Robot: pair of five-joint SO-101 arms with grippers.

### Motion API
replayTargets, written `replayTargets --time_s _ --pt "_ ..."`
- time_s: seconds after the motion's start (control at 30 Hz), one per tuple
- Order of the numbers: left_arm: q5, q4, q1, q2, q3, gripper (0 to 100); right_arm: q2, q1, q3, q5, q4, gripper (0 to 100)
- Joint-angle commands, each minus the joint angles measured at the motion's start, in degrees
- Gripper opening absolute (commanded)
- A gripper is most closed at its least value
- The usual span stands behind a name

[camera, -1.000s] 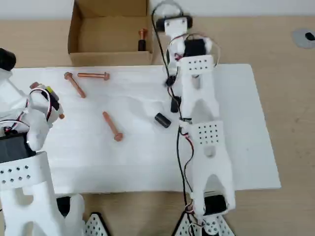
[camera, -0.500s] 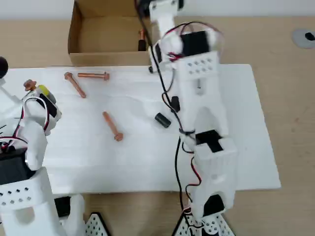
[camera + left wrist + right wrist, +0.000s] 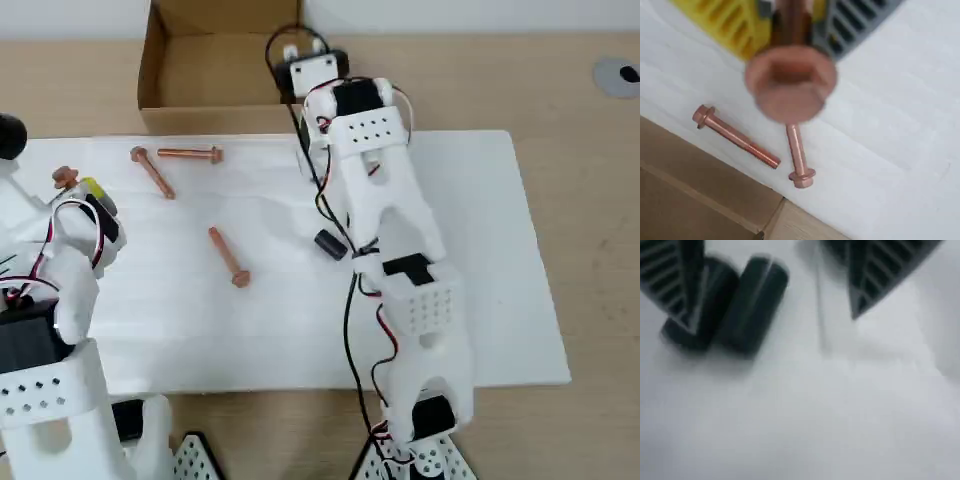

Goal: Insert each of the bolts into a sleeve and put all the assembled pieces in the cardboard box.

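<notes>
My left gripper [image 3: 790, 30] is shut on a copper bolt [image 3: 790, 82], held over the white mat's left end with its head [image 3: 65, 178] up. Two loose bolts [image 3: 735, 137] [image 3: 799, 157] lie on the mat near the cardboard box [image 3: 150, 70]; a third bolt [image 3: 228, 256] lies mid-mat. My right gripper [image 3: 772, 315] is open just above the mat, with a black sleeve [image 3: 752, 305] between its fingers and a second sleeve [image 3: 690, 325] partly behind one finger [image 3: 680, 270]. One sleeve [image 3: 330, 243] shows beside the right arm [image 3: 370, 150].
The white foam mat [image 3: 500, 300] covers most of the wooden table [image 3: 590, 200]. The open box stands at the mat's far edge, and the right arm hides its near right corner. A small grey disc [image 3: 618, 75] lies at the far right.
The right arm pulled back slightly but still stretches over the mat to the box's near edge. The left arm shifted slightly, still holding its bolt.
</notes>
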Motion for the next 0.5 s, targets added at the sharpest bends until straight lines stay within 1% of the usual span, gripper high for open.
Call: replayTargets --time_s 0.0,0.03,0.1,0.3,0.4,0.47 --pt "0.2 -0.5 0.2 -1.1 -0.3 1 2.1 -0.2 -4.4 -2.6 -2.9 24.6" --pt "0.3 -0.5 0.4 -1.1 -0.3 1 3.4 -0.3 -6.4 -4.3 -5.3 24.6" --pt "1.8 -0.5 0.4 -1.1 -0.3 1 6.2 -1.4 -11.1 -9.9 -8.6 24.6" --pt "2.5 -0.4 0.0 -1.1 0.0 1 15.8 -5.4 -25.6 -26.5 -12.6 24.6" --pt "2.5 -0.5 0.0 -1.2 1.1 1 20.7 -5.8 -33.0 -31.6 -16.7 24.6" --pt "2.5 -0.5 0.0 -1.2 2.1 1 23.7 -5.8 -37.3 -32.8 -18.7 24.6"
